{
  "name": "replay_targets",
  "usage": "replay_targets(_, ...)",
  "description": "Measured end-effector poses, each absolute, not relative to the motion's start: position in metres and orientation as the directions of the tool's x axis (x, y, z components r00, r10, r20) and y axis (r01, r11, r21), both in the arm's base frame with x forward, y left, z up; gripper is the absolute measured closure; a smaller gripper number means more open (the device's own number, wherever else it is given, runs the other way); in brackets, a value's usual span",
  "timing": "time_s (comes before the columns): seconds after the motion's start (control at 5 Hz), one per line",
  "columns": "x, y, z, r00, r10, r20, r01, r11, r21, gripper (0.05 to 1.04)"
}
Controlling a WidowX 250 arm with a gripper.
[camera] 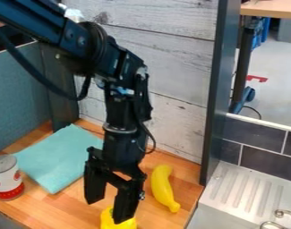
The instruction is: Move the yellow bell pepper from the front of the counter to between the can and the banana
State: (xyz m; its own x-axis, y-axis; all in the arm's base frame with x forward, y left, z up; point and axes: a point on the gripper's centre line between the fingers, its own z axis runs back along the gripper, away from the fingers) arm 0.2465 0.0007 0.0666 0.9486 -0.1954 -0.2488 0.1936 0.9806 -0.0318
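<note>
Hand [105, 210]: one, black, two-fingered, suspended over the front of the wooden counter [70, 207]. Its fingers were spread apart; no object was seen gripped.

Yellow item [116, 222]: one, located directly below the hand, partly covered by one finger and cut off at the lower edge of the view. Its kind could not be determined, nor could contact with the finger be confirmed.

Stage, as judged: positioning at the yellow item, with no grasp established. For a secure hold, alignment of both fingers around its sides was called for, with the banana left undisturbed.

Banana [162, 188]: one, yellow, laid on the counter beside the hand, towards the sink unit [246, 192]; not touched by the fingers.

Cloth [57, 156]: one, teal, spread flat behind the hand, towards the can.

Can [7, 178]: one, stood upright at the left of the view, beside the cloth. A white label with round red marks and a red lower band was borne; its small print could not be made out.

Surroundings: pale plank wall [171, 58] behind; dark tiles [255, 161] above the ribbed metal sink unit.
</note>
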Motion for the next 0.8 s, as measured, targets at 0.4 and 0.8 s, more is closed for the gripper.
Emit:
replay_targets(0.4, 0.246, 0.001, 0.065, 0.948, -0.185, -0.258, 0.184, 0.982, -0.03, 0.704)
replay_targets(0.8, 0.246, -0.005, 0.056, 0.94, -0.207, -0.272, 0.194, 0.978, -0.074, 0.973)
